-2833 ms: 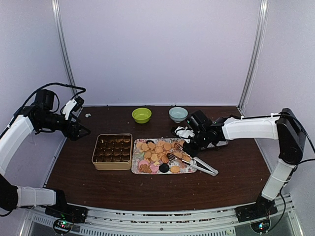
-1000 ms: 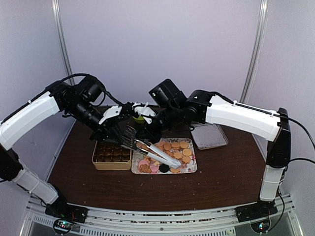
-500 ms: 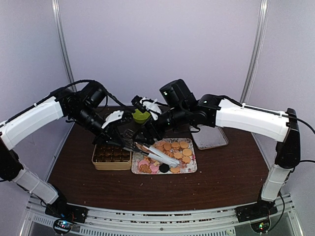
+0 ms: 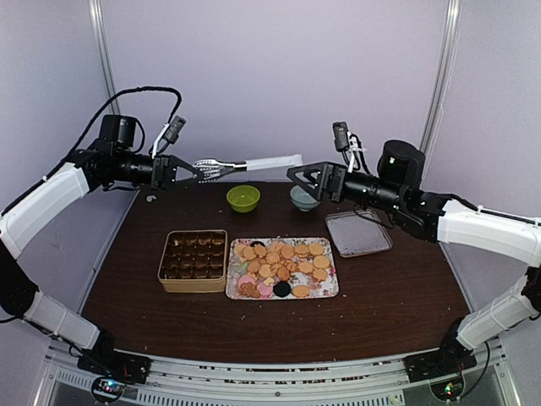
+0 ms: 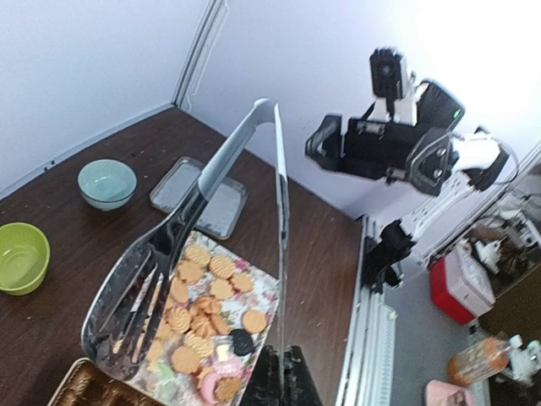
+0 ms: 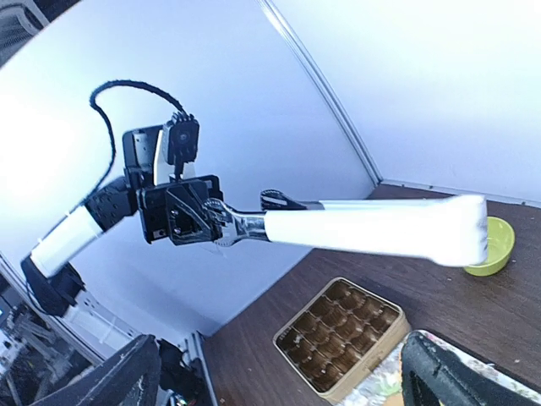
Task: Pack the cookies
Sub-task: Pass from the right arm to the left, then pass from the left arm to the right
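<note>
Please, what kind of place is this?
Probably a robot test booth, not a kitchen: plain pale panel walls enclose a dark brown wooden table, with a white left arm and white right arm mounted at its near edge.

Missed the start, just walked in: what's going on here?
The left tool is shut on a pair of tongs, holding them roughly level in the air over the back of the table. The right tool hangs open and empty opposite the tongs' white end. The cookies all lie on the floral tray. The tin beside it shows only empty brown cups, so no packing is done yet.
</note>
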